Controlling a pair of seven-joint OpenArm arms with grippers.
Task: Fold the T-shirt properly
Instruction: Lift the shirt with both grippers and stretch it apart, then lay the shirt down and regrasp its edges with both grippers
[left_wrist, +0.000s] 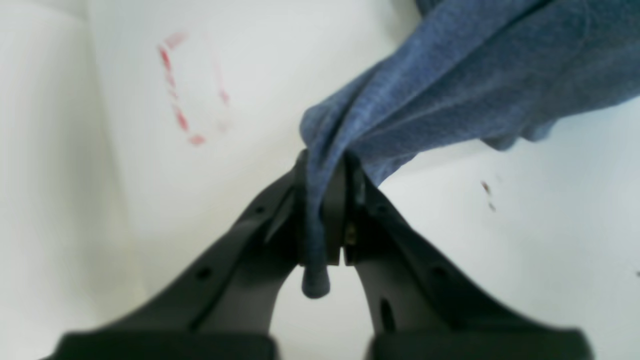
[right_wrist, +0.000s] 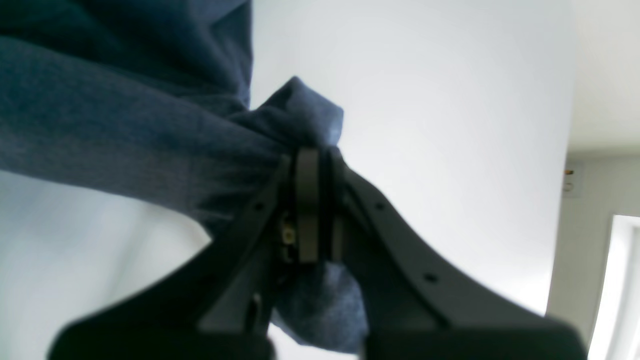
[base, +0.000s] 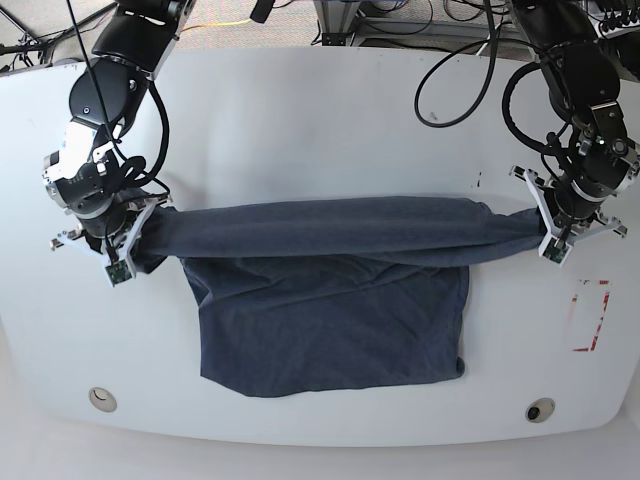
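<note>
Across the table (base: 320, 100) middle, left gripper (left_wrist: 325, 165) and right gripper (right_wrist: 315, 155) are each clamping an end of the T-shirt (base: 330, 300), stretching it between left and right edges, the rest lying toward the near edge.

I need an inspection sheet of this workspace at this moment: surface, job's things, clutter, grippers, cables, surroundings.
Surface: white table, with a red dashed marking near its right edge and two round holes near the front edge.
Job's things: T-shirt, navy, stretched between both arms, lower part lying on the table.
Clutter: nothing seen.
Grippers: left gripper shut on bunched cloth; right gripper shut on bunched cloth.
Cables: black cables looping by the left arm.
Surroundings: floor and equipment beyond the far edge, unclear.
</note>
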